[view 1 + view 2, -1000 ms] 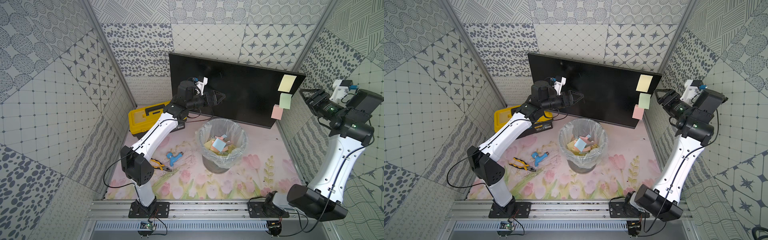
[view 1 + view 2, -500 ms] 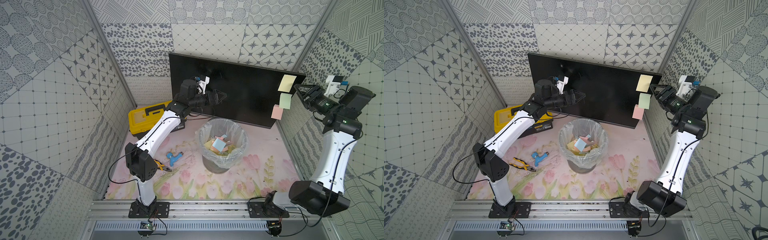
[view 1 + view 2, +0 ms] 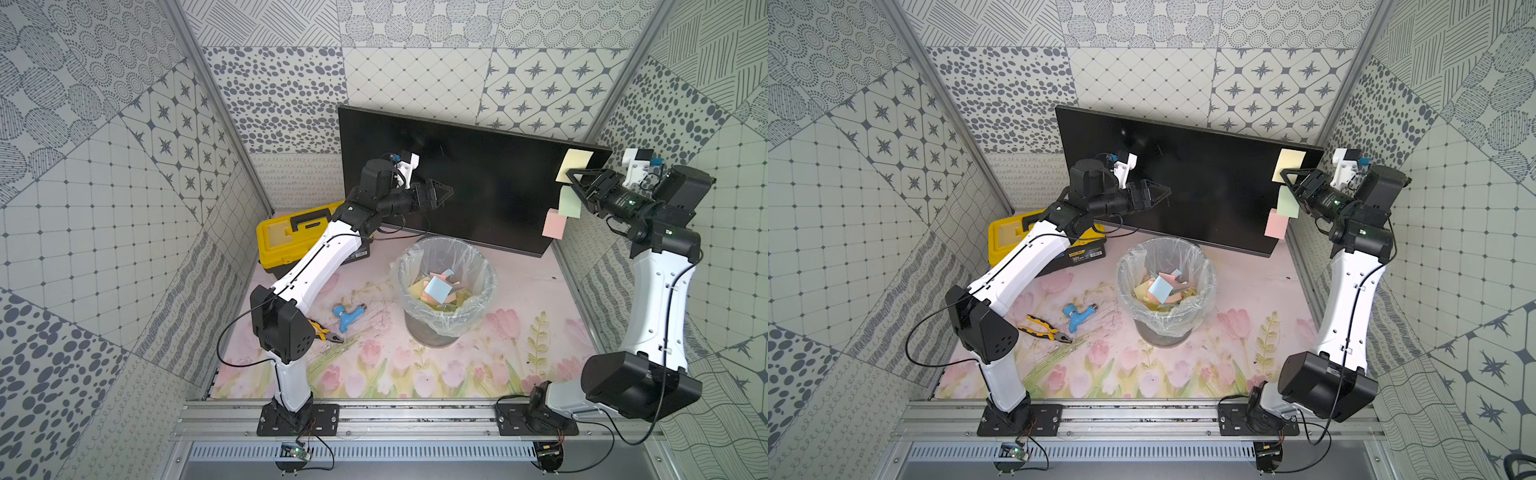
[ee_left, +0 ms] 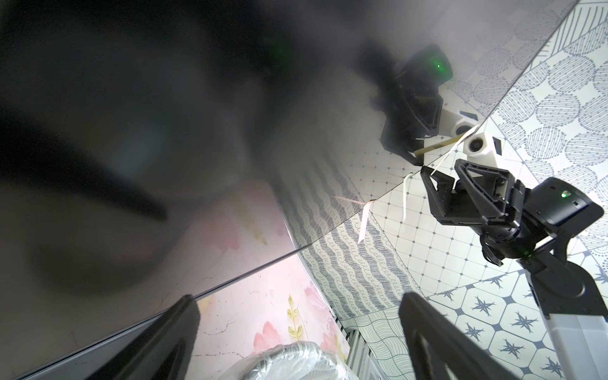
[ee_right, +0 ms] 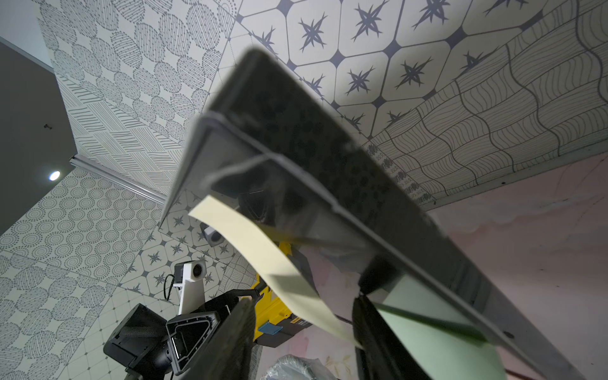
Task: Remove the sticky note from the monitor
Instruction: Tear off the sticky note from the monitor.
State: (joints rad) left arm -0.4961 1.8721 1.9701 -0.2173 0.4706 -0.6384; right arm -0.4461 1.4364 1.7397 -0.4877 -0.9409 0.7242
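The monitor [image 3: 478, 178] [image 3: 1204, 183] leans against the back wall. A yellow sticky note [image 3: 575, 162] [image 3: 1289, 162], a green one [image 3: 569, 203] and a pink one [image 3: 554, 224] hang in a column at its right edge. My right gripper [image 3: 572, 183] [image 3: 1285, 178] is at the yellow note's lower edge. In the right wrist view the note's [image 5: 256, 250] curled free end lies between the parted jaws of that gripper [image 5: 301, 301], touching one finger only. My left gripper [image 3: 446, 193] [image 4: 297, 297] hovers open and empty before the screen's middle.
A bin [image 3: 399, 270] lined with clear plastic holds several discarded notes, in front of the monitor. A yellow toolbox [image 3: 291, 237] sits at the back left. A blue tool [image 3: 347, 318] and pliers [image 3: 326, 332] lie on the floral mat beside the left arm.
My right gripper has moved in toward the monitor's right edge, reaching the yellow note, and its jaws have narrowed around the note's free end. The left arm has shifted only slightly.
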